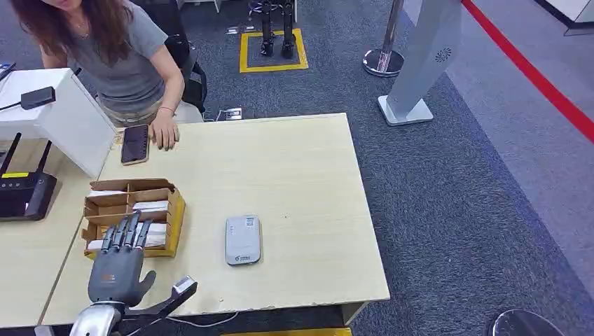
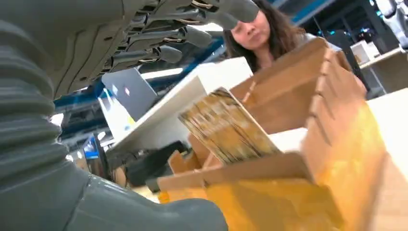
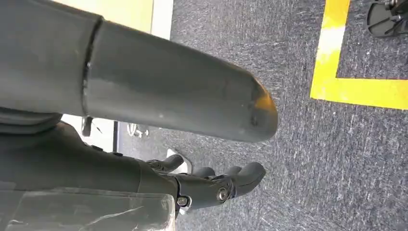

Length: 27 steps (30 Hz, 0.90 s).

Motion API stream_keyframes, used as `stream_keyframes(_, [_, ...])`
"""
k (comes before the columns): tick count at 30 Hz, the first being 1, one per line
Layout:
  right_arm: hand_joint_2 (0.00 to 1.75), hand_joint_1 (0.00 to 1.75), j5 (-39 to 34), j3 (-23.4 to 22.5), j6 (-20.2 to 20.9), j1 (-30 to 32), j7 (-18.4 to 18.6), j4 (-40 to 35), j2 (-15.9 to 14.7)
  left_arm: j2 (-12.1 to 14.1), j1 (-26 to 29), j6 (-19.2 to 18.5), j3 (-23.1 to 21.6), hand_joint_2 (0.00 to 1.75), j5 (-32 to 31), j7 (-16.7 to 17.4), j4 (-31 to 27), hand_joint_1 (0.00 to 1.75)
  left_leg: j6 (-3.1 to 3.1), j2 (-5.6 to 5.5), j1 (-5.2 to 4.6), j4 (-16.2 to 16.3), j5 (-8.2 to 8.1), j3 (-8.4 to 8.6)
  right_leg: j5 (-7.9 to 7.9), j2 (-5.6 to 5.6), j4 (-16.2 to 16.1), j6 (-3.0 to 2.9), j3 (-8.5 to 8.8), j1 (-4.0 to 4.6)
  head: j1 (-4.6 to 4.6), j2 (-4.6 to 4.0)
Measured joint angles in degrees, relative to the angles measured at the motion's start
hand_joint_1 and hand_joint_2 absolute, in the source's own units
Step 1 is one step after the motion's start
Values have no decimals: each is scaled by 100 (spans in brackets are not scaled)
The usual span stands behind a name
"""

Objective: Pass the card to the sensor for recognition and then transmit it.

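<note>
Cards wait in a cardboard box just beneath the left hand's outstretched fingertips.
The hand hovers open, holding nothing; the grey sensor lies on the tabletop to its right. The right hand hangs with fingers extended, empty.

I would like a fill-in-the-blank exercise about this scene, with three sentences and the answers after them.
1. The left hand hovers over the cardboard ____, which holds white cards.
2. The grey card sensor lies flat on the wooden ____.
3. A person's hand rests beside a ____ near the table's far edge.

Answers: box; table; phone
</note>
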Motion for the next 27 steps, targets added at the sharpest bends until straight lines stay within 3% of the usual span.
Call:
stream_keyframes(10, [0,0,9,2,4,0,4,0,0,-105,-18,-20,0,175,0,107,160,0,0,0,0,0,0,0,0,0,0,0,0,0,2,0])
stream_keyframes(15, [0,0,13,2,-2,-2,4,0,0,94,-73,-144,-147,175,0,1039,170,0,0,0,1,0,0,1,0,0,0,0,0,1,2,0])
stream_keyframes(27, [0,0,85,20,-2,-5,4,0,0,561,-221,-334,-575,175,0,1748,170,0,0,0,0,0,1,0,0,0,0,0,0,1,2,0])
